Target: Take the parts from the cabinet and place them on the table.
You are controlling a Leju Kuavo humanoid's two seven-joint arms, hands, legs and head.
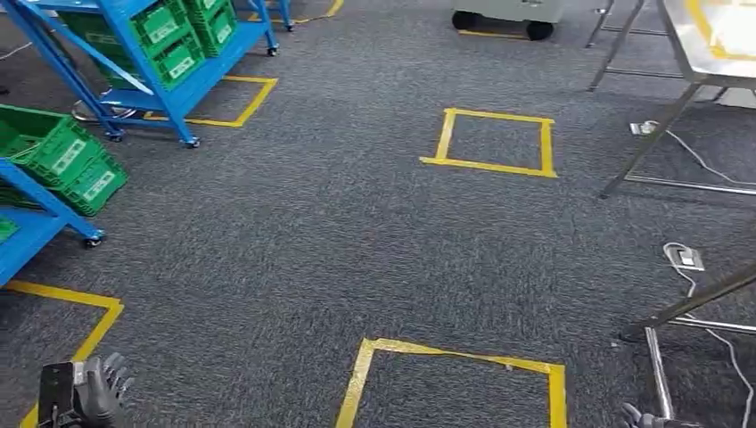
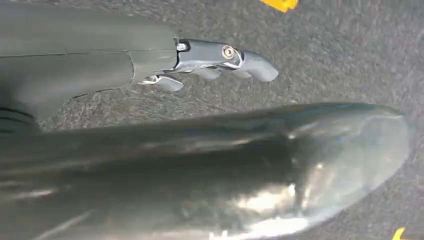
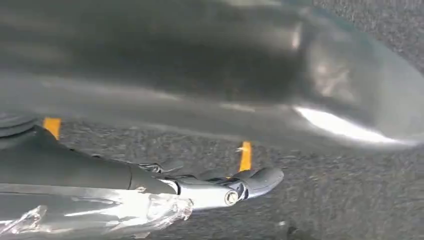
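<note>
Both our empty hands, left hand and right hand, hung with fingers loosely spread. Green ribbed plastic bins looked rigid, light; we judged rims best for gripping.

Two racks stand at the left on the carpet, bins on their shelves. A table stands far right, cables on the floor beneath. Tape squares lie between, one ahead, one near.
</note>
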